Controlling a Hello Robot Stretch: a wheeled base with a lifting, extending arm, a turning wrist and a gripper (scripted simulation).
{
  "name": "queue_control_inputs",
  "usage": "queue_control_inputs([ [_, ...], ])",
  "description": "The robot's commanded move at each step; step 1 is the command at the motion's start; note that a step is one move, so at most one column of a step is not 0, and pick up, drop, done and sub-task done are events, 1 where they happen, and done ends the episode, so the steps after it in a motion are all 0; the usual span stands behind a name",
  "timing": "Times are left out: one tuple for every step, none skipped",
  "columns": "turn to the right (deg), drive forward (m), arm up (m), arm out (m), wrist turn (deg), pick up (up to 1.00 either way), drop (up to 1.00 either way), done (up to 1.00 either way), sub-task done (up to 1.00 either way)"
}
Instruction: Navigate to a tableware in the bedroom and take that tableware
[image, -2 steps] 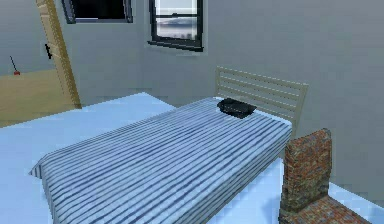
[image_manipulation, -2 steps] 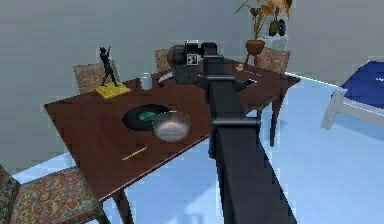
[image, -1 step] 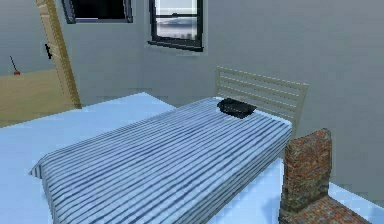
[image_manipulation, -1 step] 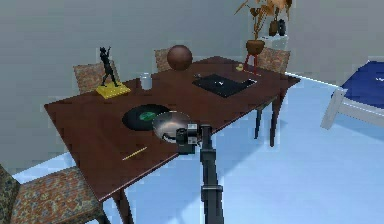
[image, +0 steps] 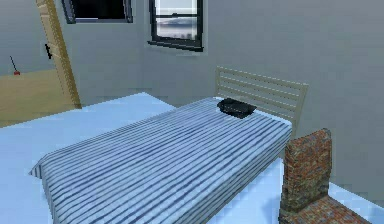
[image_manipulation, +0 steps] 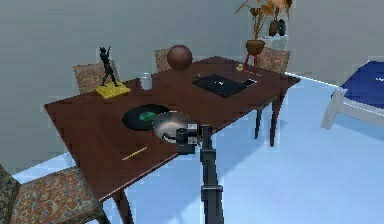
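The grasp looks in hand: the tool (image_manipulation: 175, 131) is at a grey bowl (image_manipulation: 164, 119) near the surface's (image_manipulation: 100, 127) front edge. I cannot tell its grip, or whether it holds anything. Next, I judge, comes a clean lift.

The tableware I can make out is a shallow round dish (image_manipulation: 166, 119), pale grey with a shiny rim. It sits flat on the dark wooden table (image_manipulation: 90, 130), close to the table's near edge. It lies just right of a black disc with a green centre (image_manipulation: 145, 116), and I cannot tell whether the two touch. My gripper (image_manipulation: 176, 131) is at the dish's near rim; I cannot tell whether it holds anything.
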Motion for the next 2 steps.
queue_control_inputs([
  [0.0,0.0,0.1,0.0,0.0,0.0,0.0,0.0,0.0],
  [0.0,0.0,0.0,0.0,0.0,0.0,0.0,1.0,0.0],
])
